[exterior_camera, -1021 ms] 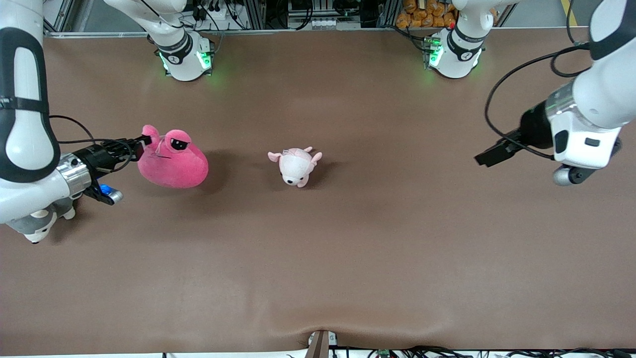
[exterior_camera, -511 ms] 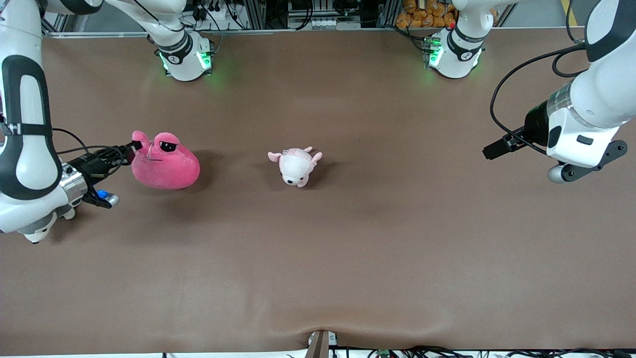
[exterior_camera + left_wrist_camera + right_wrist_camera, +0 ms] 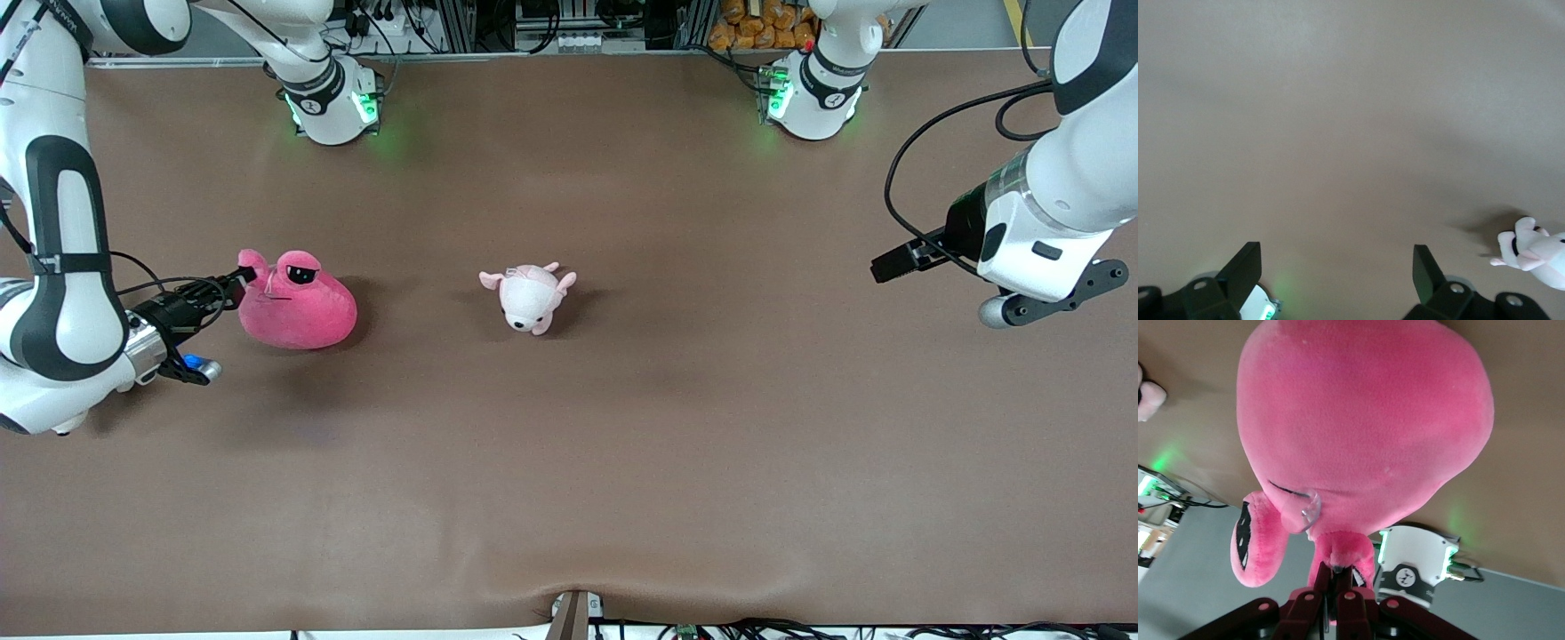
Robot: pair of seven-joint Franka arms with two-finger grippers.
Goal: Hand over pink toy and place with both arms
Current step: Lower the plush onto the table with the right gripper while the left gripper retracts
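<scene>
- Right gripper (image 3: 242, 281) is at the right arm's end of the table, low over the brown table (image 3: 622, 462), and its two fingers (image 3: 1338, 590) are pressed together on one small ear of the pink toy (image 3: 297, 300).
- In the right wrist view the pink toy (image 3: 1365, 433) fills most of the picture, and the pinched ear goes down between the closed black fingers.
- A black half-closed eye of the toy looks up toward the front camera, and a dark shadow lies on the cloth close around its body. I cannot tell if the toy rests fully on the table or is a little lifted.
- A small pale pink-and-white plush (image 3: 528, 294) lies near the middle of the table, well apart from the pink toy, toward the left arm's end from it.
- The same small plush (image 3: 1538, 253) shows at the edge of the left wrist view, with its shadow beside it.
- Left gripper (image 3: 892, 264) hangs over the bare table at the left arm's end, well apart from both plush toys, and this arm draws slowly back toward its own end.
- Its two fingers (image 3: 1245, 267) stand wide apart with only brown cloth between them, so it holds nothing.
</scene>
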